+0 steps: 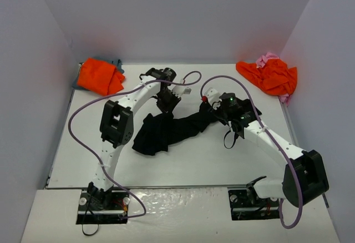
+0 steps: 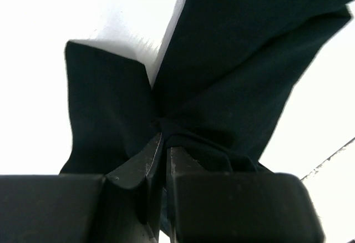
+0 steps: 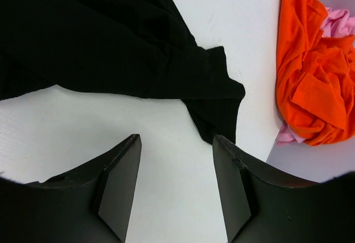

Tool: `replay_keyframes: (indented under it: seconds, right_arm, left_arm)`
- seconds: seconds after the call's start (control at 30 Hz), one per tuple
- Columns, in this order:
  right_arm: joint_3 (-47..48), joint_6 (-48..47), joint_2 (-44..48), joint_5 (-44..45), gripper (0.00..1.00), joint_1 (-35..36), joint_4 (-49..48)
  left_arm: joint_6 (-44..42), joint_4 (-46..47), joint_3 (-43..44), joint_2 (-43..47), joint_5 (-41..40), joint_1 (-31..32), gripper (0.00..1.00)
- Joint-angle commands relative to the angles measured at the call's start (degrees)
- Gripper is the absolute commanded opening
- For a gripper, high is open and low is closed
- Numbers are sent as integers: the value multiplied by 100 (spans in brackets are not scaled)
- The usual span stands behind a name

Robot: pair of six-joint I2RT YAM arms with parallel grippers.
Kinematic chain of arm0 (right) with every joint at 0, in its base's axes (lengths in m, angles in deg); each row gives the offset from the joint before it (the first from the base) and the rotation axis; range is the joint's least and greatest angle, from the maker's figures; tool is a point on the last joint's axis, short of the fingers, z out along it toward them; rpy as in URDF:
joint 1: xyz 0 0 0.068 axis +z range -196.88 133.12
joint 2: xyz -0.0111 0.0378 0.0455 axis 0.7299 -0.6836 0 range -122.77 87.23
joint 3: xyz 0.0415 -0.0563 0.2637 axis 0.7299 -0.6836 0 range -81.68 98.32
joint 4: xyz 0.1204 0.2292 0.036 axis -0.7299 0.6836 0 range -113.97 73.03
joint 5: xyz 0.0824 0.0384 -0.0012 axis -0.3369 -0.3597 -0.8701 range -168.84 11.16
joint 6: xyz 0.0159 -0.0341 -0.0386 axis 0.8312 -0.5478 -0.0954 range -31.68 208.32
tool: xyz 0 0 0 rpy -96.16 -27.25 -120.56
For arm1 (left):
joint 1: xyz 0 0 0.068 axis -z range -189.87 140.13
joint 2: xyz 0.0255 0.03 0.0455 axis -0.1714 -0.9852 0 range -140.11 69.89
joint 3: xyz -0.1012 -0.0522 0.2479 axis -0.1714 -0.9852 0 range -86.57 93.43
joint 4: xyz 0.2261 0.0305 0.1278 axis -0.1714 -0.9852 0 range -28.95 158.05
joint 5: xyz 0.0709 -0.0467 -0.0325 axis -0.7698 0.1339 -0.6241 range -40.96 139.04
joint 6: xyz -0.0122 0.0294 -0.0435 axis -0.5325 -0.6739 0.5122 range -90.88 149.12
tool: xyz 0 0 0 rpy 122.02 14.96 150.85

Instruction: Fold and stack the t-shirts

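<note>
The middle t-shirt lies across the centre of the desk, stretched from near left to far right. The left claw sits at the shirt's far edge, left of centre, with a fold of the cloth between its fingers. The right claw is at the shirt's right end, over bare desk, with the cloth's end just ahead of it.

In the far left corner the left-corner t-shirt lies on the buried left t-shirt, which peeks out behind it. In the far right corner the right-corner t-shirt lies on the buried right t-shirt, which shows behind it. Both piles are well apart from the middle t-shirt.
</note>
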Motion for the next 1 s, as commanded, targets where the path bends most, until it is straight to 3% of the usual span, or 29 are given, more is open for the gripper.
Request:
replay_keyframes:
  seconds: [0.0, 0.07, 0.13, 0.23, 0.33, 0.37, 0.43, 0.47, 0.53, 0.6, 0.63, 0.83, 0.97]
  right_arm:
    - [20, 3, 33, 199, 46, -308, -387]
    - [70, 66, -138, 172, 40, -370, -353]
    - [190, 106, -351, 217, 42, -362, -260]
    - [292, 45, -498, 218, 32, -362, -238]
    - [359, 108, -516, 155, 30, -362, -244]
    - [371, 143, -552, 135, 34, -362, -231]
    - [449, 153, -768, 34, 70, -368, 9]
    - [518, 134, -887, -16, 79, -371, 204]
    - [683, 131, -1142, -230, 74, -371, 565]
    - [711, 118, -1209, -428, 96, -371, 586]
    - [719, 123, -1223, -500, 100, -376, 582]
    - [786, 89, -1406, -1078, 100, -398, 768]
    - [795, 129, -1693, -857, 80, -383, 790]
  left_arm:
    - [-37, 32, 478, 1515, -134, -55, 0]
    - [-111, -191, 1086, 1820, -222, -64, 0]
    - [-151, -611, 1958, 1861, -310, -99, 0]
    - [-143, -1013, 3230, 1971, -357, -294, 0]
    - [-44, -712, 3545, 2656, -176, -855, 0]
    - [17, -640, 3647, 2821, -39, -1080, 0]
    - [98, -566, 3647, 3014, 175, -1424, 0]
    - [120, -526, 3625, 3109, 261, -1559, 0]
    - [99, -397, 3325, 3345, 390, -1694, 0]
    - [87, -230, 2996, 3553, 366, -1721, 0]
    - [112, -176, 2923, 3604, 401, -1763, 0]
    - [305, -97, 2842, 3597, 674, -1885, 0]
    - [170, -311, 2789, 3594, 718, -1556, 0]
